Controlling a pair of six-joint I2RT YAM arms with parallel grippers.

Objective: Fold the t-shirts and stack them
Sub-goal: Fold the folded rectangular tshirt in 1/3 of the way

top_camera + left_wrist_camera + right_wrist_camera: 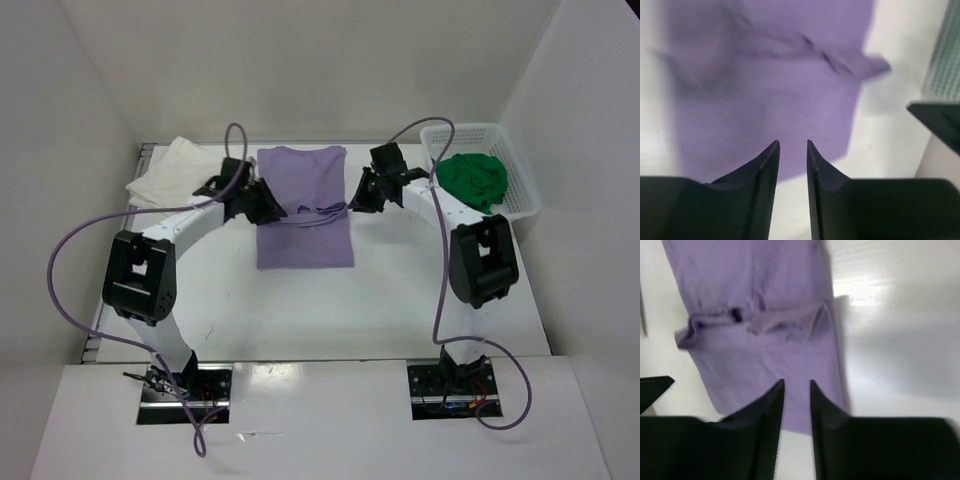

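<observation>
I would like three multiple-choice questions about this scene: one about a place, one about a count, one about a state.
1. Where is the green shirt?
A) on the table
B) in the basket
C) in a gripper

2. How many shirts are visible?
A) two
B) three
C) four

3. The left gripper is:
A) open and empty
B) shut on cloth
C) out of view

Answers:
1 B: it lies bunched inside the basket.
2 B: only the green shirt, purple shirt and white shirt show.
3 A: its fingers stand apart with nothing between them.

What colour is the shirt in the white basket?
The crumpled shirt is green; top external view.
</observation>
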